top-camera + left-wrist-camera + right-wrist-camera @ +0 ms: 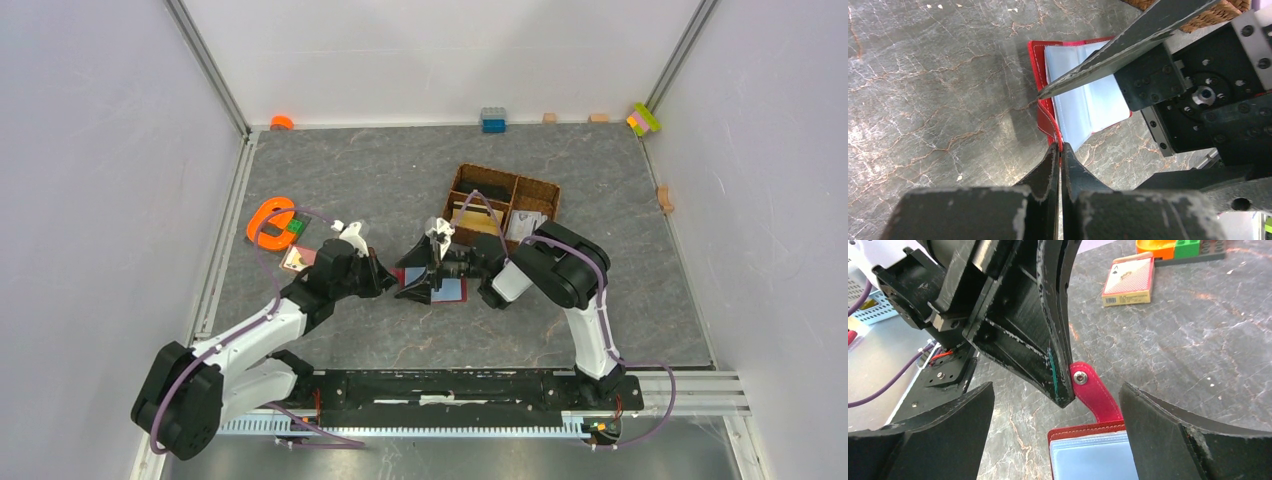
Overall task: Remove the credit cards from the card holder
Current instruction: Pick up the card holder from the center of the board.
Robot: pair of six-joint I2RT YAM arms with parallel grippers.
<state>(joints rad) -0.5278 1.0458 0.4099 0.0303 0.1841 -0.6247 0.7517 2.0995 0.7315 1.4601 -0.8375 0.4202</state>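
The card holder lies open at the middle of the table; it looks soft, leather-like and light, likely to slide or lift when a card is tugged. The left gripper has its jaws pressed together on the snap strap, a fair anchor. The right gripper hangs over the pages, jaws spread wide, holding nothing. The credit cards sit in clear sleeves, thin, stiff and probably slick; pinch an exposed edge. The number of cards and the sleeve openings are hidden, since the frame edge and a finger cut the holder off
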